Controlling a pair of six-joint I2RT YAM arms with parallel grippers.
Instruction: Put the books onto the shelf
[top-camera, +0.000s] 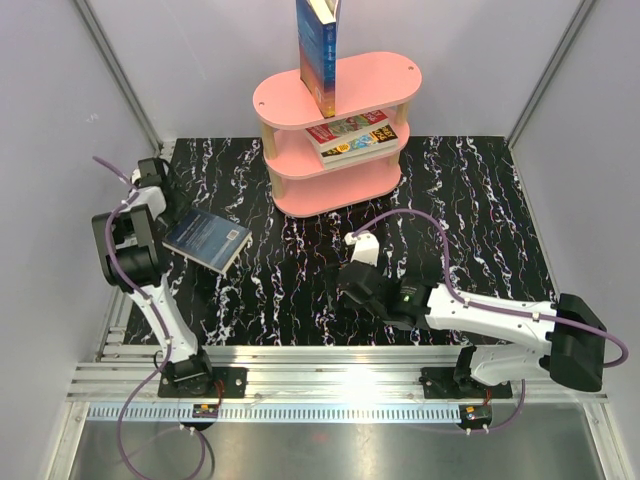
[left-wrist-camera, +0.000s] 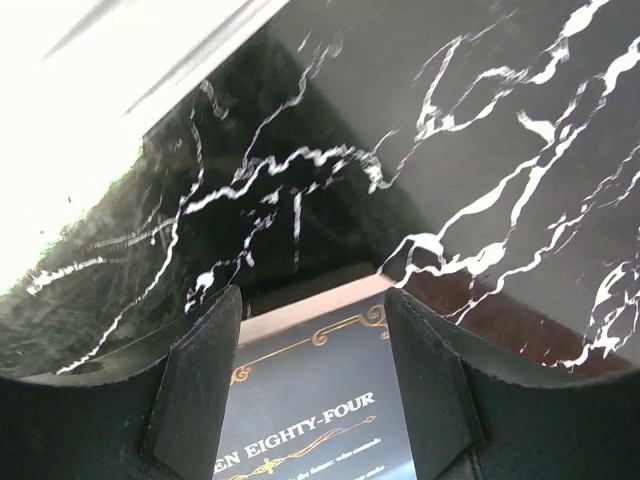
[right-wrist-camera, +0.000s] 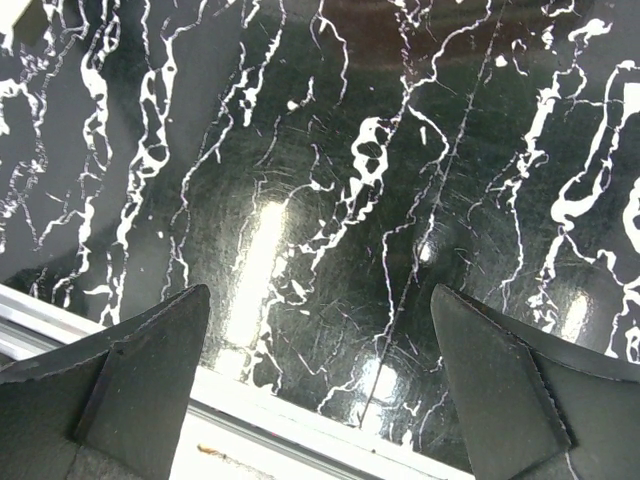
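Dark blue book (top-camera: 208, 240) is at the left side of the table, lying flat, with its cover facing up. The left wrist view shows gold scrollwork and the words "EIGHTY-FOUR" on it.
- Left gripper (left-wrist-camera: 312, 310): jaws about half spread and over the edge of that book, not gripping it.
- Right gripper (right-wrist-camera: 320, 292): jaws as wide as they go, holding nothing. It hangs over bare tabletop near the middle front.

Shelf (top-camera: 375, 80): pink, three oval boards on pale posts, at the far centre of the table.
- Top board: upright blue book (top-camera: 318, 50) standing on end near the left side.
- Middle board: red book (top-camera: 350, 128) lying flat on top of a yellow-edged book (top-camera: 362, 145).
- I cannot see anything on the bottom board.

Surface: the table (top-camera: 470, 220) is glossy black marble-pattern with white veins. Bright lamp glare shows in the right wrist view.

A ribbed aluminium rail (top-camera: 340, 380) runs along the near edge, and both arm bases are bolted to it.

Room: pale grey walls (top-camera: 200, 60) on three sides, with metal strips in the corners. A purple cable (top-camera: 420, 215) loops over the right arm.
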